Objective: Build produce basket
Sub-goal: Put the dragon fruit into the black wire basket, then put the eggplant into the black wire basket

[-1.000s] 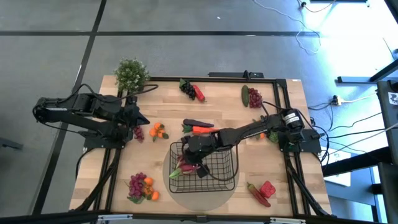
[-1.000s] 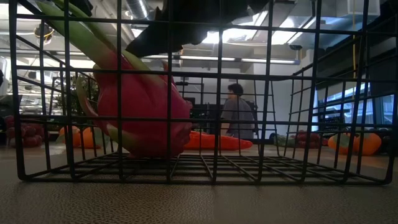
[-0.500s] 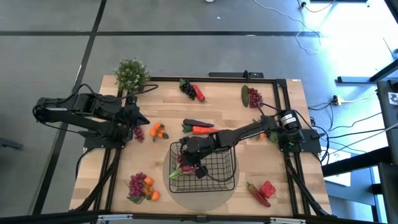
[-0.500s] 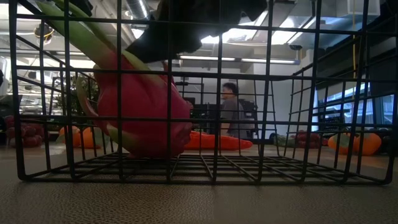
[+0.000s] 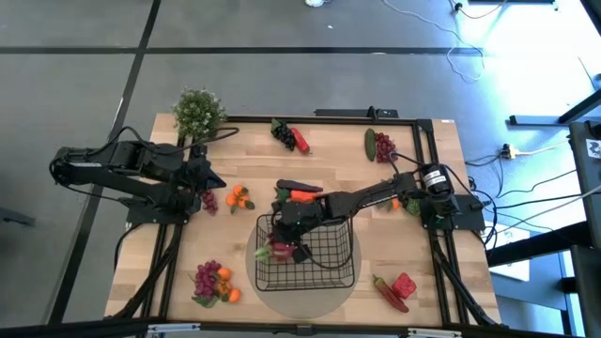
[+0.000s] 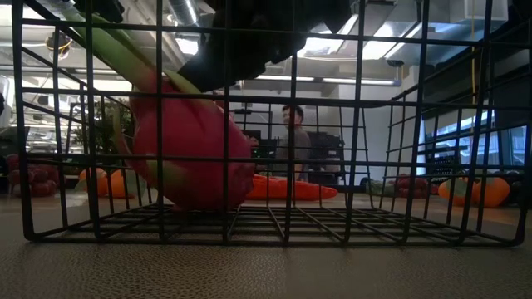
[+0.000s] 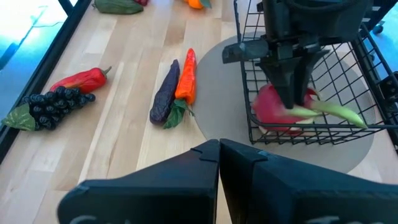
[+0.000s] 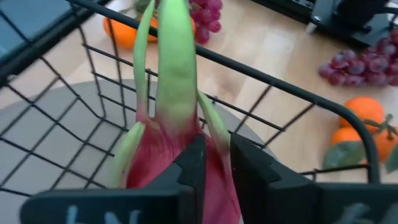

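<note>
Inspection of the counter (image 5: 441, 188), seen from above. My right pincer (image 5: 282, 246) sits inside the basket (image 5: 331, 268), in its 9 o'clock half, with the fingers clamped on the pink dragon fruit (image 5: 279, 248). From the right wrist, both fingers (image 8: 189, 163) press the dragon fruit's pink body just below the green leaves, which point toward the basket wall. At counter level the dragon fruit (image 6: 193, 154) hangs low over the mesh floor; whether it touches cannot be told.

The basket stands on a round grey mat (image 5: 305, 299) at the 6 o'clock side of the counter. Just outside its 12 o'clock wall lie the carrot (image 5: 304, 196) and dark eggplant (image 5: 293, 186), side by side.

My left pincer (image 5: 214, 181) waits at the 9 o'clock side, its fingers together and holding nothing, beside purple grapes (image 5: 208, 199) and oranges (image 5: 240, 197).

Other produce: black grapes (image 5: 282, 132) with a red pepper (image 5: 300, 141) at 12 o'clock; cucumber (image 5: 370, 143) and red grapes (image 5: 385, 148) toward 1 o'clock; red peppers (image 5: 398, 288) at 5 o'clock; grapes with oranges (image 5: 213, 282) at 7 o'clock. A potted plant (image 5: 198, 112) occupies the 11 o'clock corner.

A person (image 6: 293, 145) shows in the room beyond.
</note>
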Controlling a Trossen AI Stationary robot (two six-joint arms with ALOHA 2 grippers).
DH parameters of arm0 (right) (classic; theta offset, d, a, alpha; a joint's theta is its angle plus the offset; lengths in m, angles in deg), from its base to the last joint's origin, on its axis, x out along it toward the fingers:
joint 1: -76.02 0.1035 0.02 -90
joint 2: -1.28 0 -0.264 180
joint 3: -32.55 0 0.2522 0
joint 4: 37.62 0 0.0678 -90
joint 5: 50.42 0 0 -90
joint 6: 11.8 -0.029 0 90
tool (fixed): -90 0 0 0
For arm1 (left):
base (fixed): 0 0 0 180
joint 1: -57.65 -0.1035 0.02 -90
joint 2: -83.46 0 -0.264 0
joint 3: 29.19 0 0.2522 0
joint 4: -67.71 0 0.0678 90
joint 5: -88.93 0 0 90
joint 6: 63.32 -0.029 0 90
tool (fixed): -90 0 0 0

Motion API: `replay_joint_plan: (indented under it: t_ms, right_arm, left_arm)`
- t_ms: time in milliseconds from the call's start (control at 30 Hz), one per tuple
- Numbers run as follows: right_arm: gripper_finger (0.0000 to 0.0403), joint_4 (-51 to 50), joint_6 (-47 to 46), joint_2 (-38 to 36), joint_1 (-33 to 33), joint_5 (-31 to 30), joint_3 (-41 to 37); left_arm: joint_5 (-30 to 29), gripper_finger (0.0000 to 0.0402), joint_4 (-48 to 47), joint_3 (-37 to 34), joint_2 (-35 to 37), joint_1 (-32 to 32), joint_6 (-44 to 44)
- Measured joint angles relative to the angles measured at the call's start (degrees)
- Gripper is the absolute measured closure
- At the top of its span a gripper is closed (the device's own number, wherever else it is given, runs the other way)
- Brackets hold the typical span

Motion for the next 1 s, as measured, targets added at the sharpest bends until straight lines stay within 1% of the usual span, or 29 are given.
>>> replay_joint_plan:
  t_ms: [100,200,267,433,633,833,933,1000]
  right_arm:
    - [0.0361,0.0,-0.1,0.0,-0.2,-1.1,0.0]
    - [0.0391,-0.2,-0.5,0.0,-0.5,-1.1,0.0]
    - [0.0399,-0.3,-0.4,0.0,-0.6,-1.7,0.0]
    - [0.0401,-0.5,-0.6,0.1,-0.6,-7.8,0.0]
    - [0.0402,-0.4,-3.1,0.1,-0.6,-12.2,-0.1]
    - [0.0402,-1.6,-4.5,-1.0,-0.6,-12.6,1.7]
    - [0.0403,-6.6,-8.4,-1.4,-0.6,-12.6,5.5]
    - [0.0403,-12.4,-10.1,-1.4,-0.6,-12.6,8.8]
  left_arm:
    - [0.0,0.0401,0.0,0.0,0.0,0.0,0.0]
    - [0.0,0.0401,0.0,0.0,0.0,0.0,0.0]
    - [0.0,0.0401,0.0,0.0,0.0,0.0,0.0]
    - [0.0,0.0401,0.0,0.0,0.0,0.0,0.0]
    - [0.0,0.0401,0.0,0.0,0.0,0.0,0.0]
    - [0.0,0.0401,0.0,0.0,0.0,0.0,1.0]
    - [0.0,0.0401,0.0,0.0,0.0,0.0,1.1]
    - [-0.1,0.0401,-0.1,0.0,0.0,0.0,1.4]
